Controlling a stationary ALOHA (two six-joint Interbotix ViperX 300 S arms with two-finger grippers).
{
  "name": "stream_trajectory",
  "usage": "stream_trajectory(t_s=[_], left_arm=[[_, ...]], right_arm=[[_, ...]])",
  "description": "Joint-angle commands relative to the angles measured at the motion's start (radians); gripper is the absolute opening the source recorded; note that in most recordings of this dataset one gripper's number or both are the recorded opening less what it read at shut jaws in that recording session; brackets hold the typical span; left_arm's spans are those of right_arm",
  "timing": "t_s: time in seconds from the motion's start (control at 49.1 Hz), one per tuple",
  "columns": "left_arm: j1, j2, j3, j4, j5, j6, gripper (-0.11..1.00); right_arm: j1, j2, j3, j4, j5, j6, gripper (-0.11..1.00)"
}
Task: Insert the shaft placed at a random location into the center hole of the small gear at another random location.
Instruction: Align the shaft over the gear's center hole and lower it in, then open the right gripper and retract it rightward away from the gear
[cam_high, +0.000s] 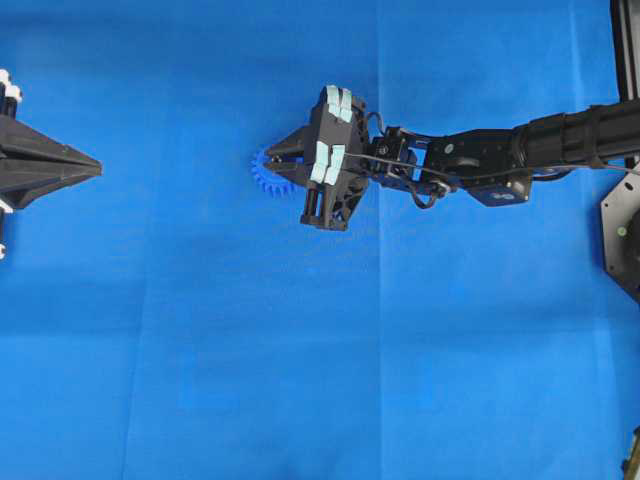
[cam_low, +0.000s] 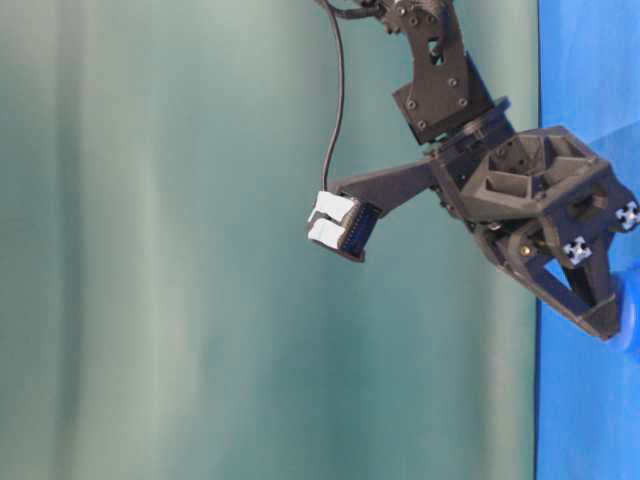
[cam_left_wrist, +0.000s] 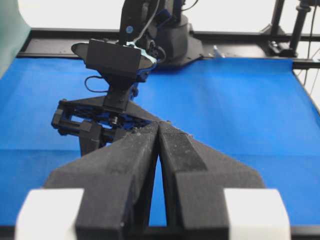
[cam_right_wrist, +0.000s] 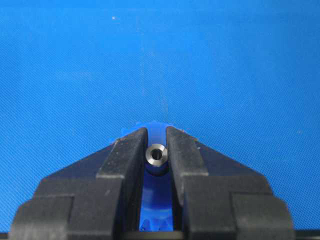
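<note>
Item: right gripper (cam_right_wrist: 157, 150), black, two-fingered. I read its jaws as clamped on the shaft (cam_right_wrist: 157, 154), a short silvery-grey metal pin seen end-on from the right wrist camera as a bright ring with a dark centre, held between the fingertips.

Item: small gear (cam_high: 270, 172), bright blue toothed plastic wheel, nearly the shade of the blue cloth-covered table (cam_high: 200, 380). From overhead only its left and lower teeth show; the right gripper covers the rest. In the right wrist view blue teeth appear directly behind and below the shaft, so I judge the pin sits over the gear, possibly near the hub. The center hole is hidden in every view; whether the pin has entered it I cannot tell.

Item: left gripper (cam_left_wrist: 159, 150), black, fingers pressed together, holding nothing, parked at the left edge well apart from the gear.

Risks, as I judge them:
- Pin off the hole's axis: pressing down would jam it on the hub or push the light gear sideways.
- Pin tilted in the grip: it could bind at the hole's edge.
- Early release: the pin may topple and roll across the cloth.
</note>
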Motion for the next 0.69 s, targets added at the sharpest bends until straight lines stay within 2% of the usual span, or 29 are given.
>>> stream_trajectory(t_s=[0.0, 0.163, 0.224, 0.305, 0.448, 0.509, 0.672], left_arm=[[0.000, 0.009, -0.008, 0.000, -0.006, -0.002, 0.02], [0.002, 0.009, -0.008, 0.000, -0.006, -0.002, 0.02], [0.002, 0.009, -0.008, 0.000, -0.005, -0.002, 0.02], [0.002, 0.009, -0.008, 0.002, -0.005, -0.002, 0.02], [0.002, 0.009, -0.008, 0.000, -0.005, -0.002, 0.02], [0.002, 0.009, -0.008, 0.000, -0.005, -0.002, 0.02], [0.000, 0.006, -0.008, 0.000, -0.006, -0.002, 0.02]], right_arm=[[0.003, -0.012, -0.018, 0.002, -0.006, 0.000, 0.03], [0.003, -0.012, -0.018, 0.002, -0.006, 0.002, 0.03], [0.003, -0.014, -0.021, 0.002, -0.005, 0.002, 0.08], [0.003, -0.020, -0.026, 0.002, 0.005, 0.002, 0.24], [0.003, -0.058, -0.029, 0.002, 0.023, 0.002, 0.64], [0.003, -0.084, -0.028, 0.002, 0.032, 0.002, 0.77], [0.003, -0.170, -0.021, 0.002, 0.074, 0.000, 0.73]])
